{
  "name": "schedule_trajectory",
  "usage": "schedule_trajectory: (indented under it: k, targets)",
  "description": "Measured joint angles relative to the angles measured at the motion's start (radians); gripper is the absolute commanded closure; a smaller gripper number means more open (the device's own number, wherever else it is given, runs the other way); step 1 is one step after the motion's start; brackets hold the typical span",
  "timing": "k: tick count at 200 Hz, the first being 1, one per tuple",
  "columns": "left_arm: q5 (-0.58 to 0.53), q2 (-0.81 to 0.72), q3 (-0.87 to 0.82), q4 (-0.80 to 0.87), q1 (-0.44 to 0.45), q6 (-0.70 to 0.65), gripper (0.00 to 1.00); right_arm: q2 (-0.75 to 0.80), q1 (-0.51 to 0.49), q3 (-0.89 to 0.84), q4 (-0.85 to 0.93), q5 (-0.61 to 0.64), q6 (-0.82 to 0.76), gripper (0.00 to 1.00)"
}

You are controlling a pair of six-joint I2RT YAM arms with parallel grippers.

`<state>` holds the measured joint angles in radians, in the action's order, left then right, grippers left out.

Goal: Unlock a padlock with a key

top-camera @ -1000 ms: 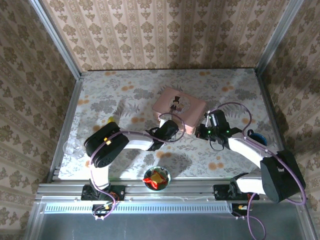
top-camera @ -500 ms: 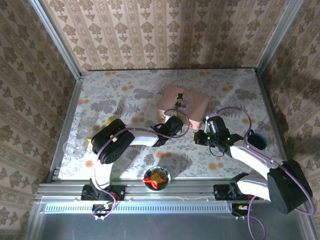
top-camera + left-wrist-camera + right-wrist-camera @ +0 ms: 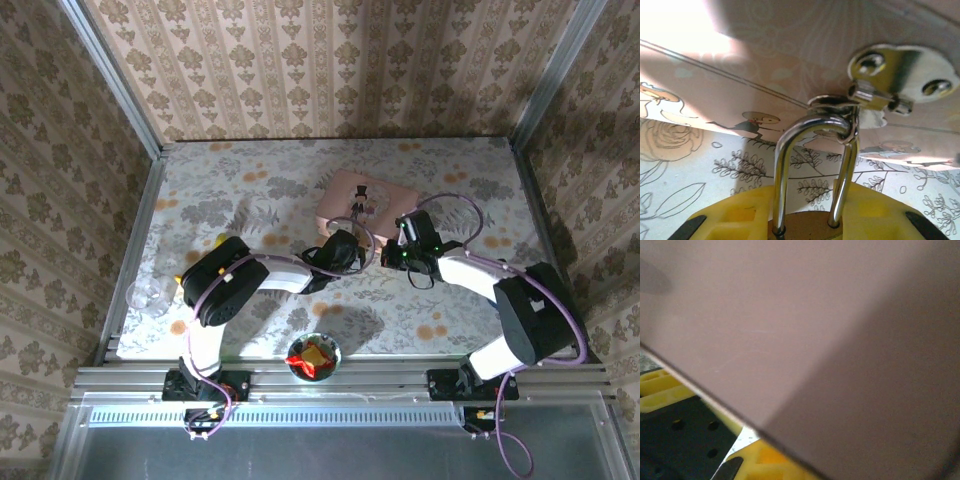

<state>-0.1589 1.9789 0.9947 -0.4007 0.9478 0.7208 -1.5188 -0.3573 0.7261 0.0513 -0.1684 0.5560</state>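
Note:
The padlock (image 3: pixel 805 229) shows its brass top between the yellow fingers (image 3: pixel 730 215) of my left gripper (image 3: pixel 349 249), which is shut on its body. Its silvery shackle (image 3: pixel 782 160) runs up through the metal hasp (image 3: pixel 900 80) on the front of the pink tin box (image 3: pixel 377 200). My right gripper (image 3: pixel 396 256) is shut and sits close against the box's near right corner. In the right wrist view the box wall (image 3: pixel 790 315) is pressed up close above a yellow finger (image 3: pixel 770 462). The key is hidden.
A small bowl (image 3: pixel 333 352) holding red and yellow pieces stands near the front edge. A clear cup (image 3: pixel 150 297) sits at the left rim of the floral table (image 3: pixel 240 185), with a yellow toy (image 3: pixel 221 240) behind the left arm.
My right gripper has swung left and back, up to the box's near corner. The pink box has shifted slightly back and right. The left gripper keeps its hold on the padlock.

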Motion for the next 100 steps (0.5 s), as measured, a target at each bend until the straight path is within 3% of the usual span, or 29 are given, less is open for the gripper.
schedule_trajectory:
  k: [49,100]
  targets:
    - [0.09,0.025,0.001,-0.082,-0.026,-0.011,0.55,-0.012,0.03,0.007,0.0,0.001,-0.008,1.0]
    - [0.141,0.057,0.06,-0.088,-0.033,-0.027,0.49,0.021,0.053,0.006,0.006,0.001,-0.01,1.0]
